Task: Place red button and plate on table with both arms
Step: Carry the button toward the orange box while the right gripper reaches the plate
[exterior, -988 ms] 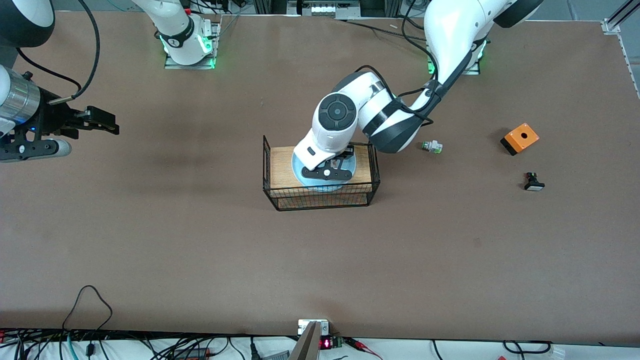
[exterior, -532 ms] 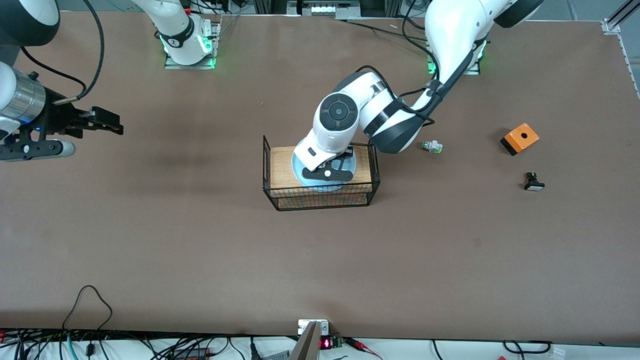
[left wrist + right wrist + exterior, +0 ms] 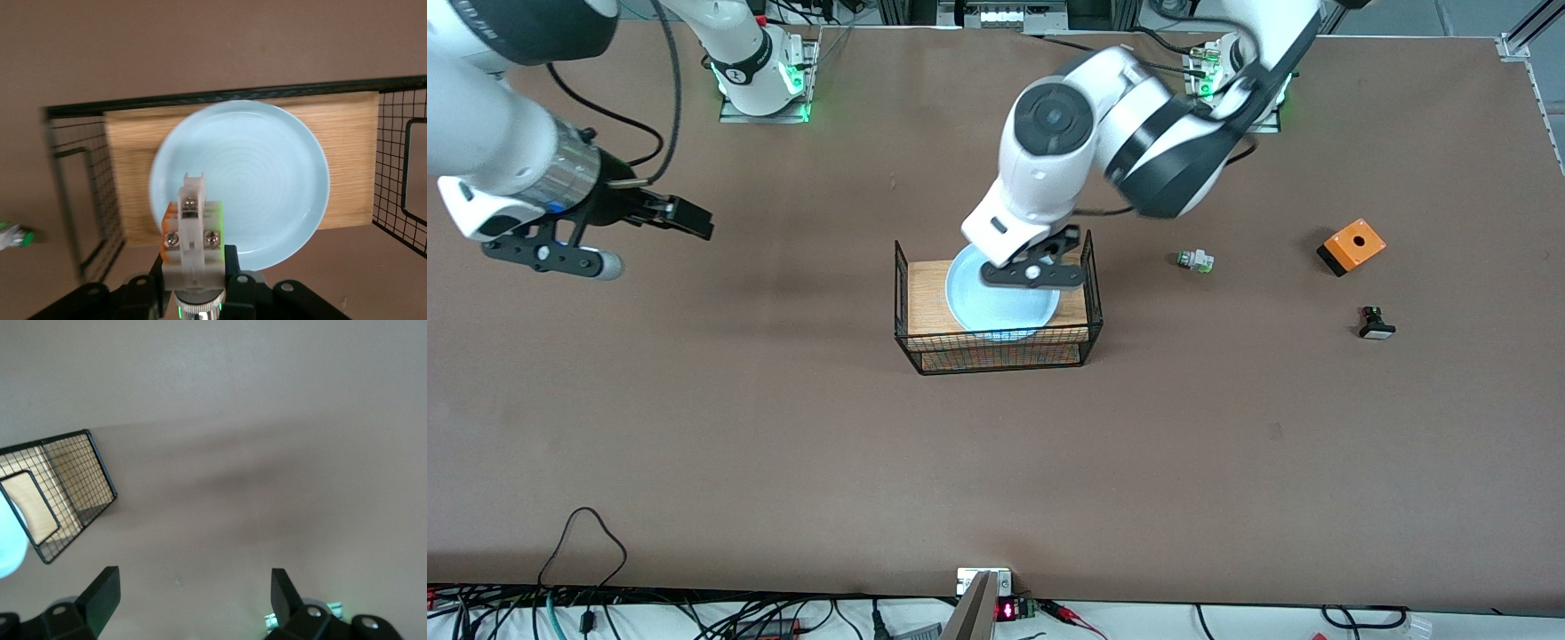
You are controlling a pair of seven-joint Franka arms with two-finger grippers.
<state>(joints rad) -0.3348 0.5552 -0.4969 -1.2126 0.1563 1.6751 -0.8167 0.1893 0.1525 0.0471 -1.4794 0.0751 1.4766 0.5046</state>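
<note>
Change since a second ago: my left gripper (image 3: 1040, 260), which was down on the plate (image 3: 996, 302), has risen clear of it and hangs over the edge of the plate farther from the front camera, with the whole arm lifted. The right gripper (image 3: 660, 213) has swung in from the right arm's end of the table (image 3: 783, 462) and now hangs over bare tabletop, well apart from the wire rack (image 3: 996, 347).

From the front I can't make out anything between the left fingers. The left wrist view settles it: the jaws are clamped on the red button (image 3: 191, 230), whose whitish blocky body with orange and green bits stands up between the fingers; its red cap is hidden down in the jaws. That same view shows the plate (image 3: 253, 180) lying flat on the rack's wooden top (image 3: 347, 133), directly under the held button and not touching it. The white-green switch (image 3: 15, 237) shows at its edge, lying on the table beside the rack.

In the right wrist view I see the right fingers (image 3: 100, 590) spread wide with nothing between them, and one end of the rack (image 3: 63, 493) off to the side.

The orange box (image 3: 1351, 246) and black switch (image 3: 1376, 324) lie toward the left arm's end.
</note>
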